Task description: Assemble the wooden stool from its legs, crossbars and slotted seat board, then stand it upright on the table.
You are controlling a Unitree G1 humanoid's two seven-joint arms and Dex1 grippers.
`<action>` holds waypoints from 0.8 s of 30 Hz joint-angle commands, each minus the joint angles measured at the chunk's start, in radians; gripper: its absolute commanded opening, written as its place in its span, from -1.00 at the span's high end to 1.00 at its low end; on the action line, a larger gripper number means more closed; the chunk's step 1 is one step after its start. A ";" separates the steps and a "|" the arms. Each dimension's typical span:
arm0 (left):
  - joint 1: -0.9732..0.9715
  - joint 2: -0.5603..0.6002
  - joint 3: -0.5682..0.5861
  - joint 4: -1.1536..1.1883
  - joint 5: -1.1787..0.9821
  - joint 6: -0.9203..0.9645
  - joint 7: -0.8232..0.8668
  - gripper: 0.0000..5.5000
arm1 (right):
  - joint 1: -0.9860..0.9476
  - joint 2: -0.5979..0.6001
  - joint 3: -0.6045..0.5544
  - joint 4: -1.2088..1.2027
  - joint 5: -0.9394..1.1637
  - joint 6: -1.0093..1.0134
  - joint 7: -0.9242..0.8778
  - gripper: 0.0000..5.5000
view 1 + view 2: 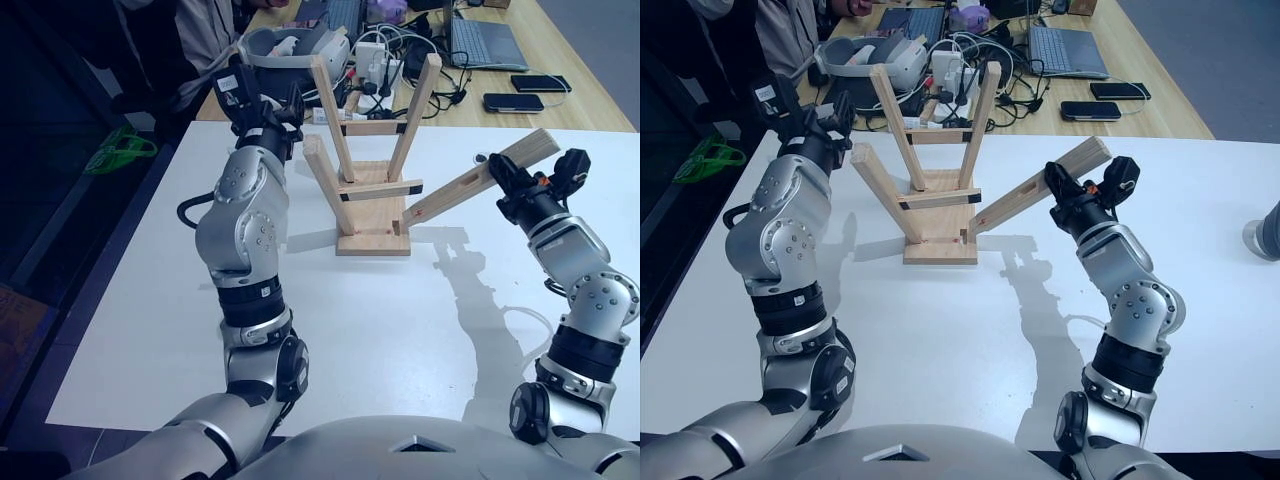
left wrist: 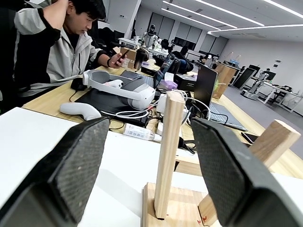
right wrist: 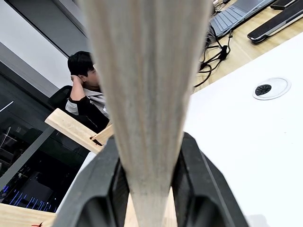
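My right tool is clamped on the upper part of a loose leg. The leg slants down to the right side of the seat board; I cannot tell whether its lower end sits in a slot. The seat board lies flat on the white surface, near the middle of the far edge. Three legs point up from it; one crossbar joins the two far legs, and another juts from the near leg with a free end. My left tool hangs wide open and empty toward the far left corner, near those legs and touching none. From my right wrist, the loose leg blocks the middle of the view.
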 commanded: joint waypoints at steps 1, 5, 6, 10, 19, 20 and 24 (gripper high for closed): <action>-0.027 -0.002 -0.005 0.013 -0.009 0.000 0.005 -0.15 | -0.010 -0.004 0.021 0.060 -0.034 -0.029 0.038 0.64; -0.040 -0.002 -0.001 0.025 -0.012 -0.012 0.008 -0.15 | -0.002 -0.023 0.044 0.118 -0.055 -0.016 0.084 0.64; -0.040 -0.005 -0.001 0.025 -0.012 -0.013 0.009 -0.15 | -0.003 -0.025 0.049 0.124 -0.058 -0.016 0.095 0.64; -0.040 -0.013 -0.003 0.027 -0.012 -0.018 0.014 -0.15 | -0.004 -0.031 0.059 0.140 -0.073 -0.019 0.119 0.64; -0.055 -0.009 0.004 0.052 -0.015 -0.040 0.016 -0.15 | 0.010 -0.071 0.127 0.191 -0.150 0.014 0.124 0.64; -0.054 -0.008 0.004 0.055 -0.016 -0.043 0.016 -0.15 | 0.009 -0.074 0.126 0.201 -0.150 0.021 0.120 0.64; -0.052 -0.005 0.006 0.058 -0.018 -0.050 0.018 -0.15 | -0.002 -0.071 0.121 0.211 -0.141 0.016 0.118 0.64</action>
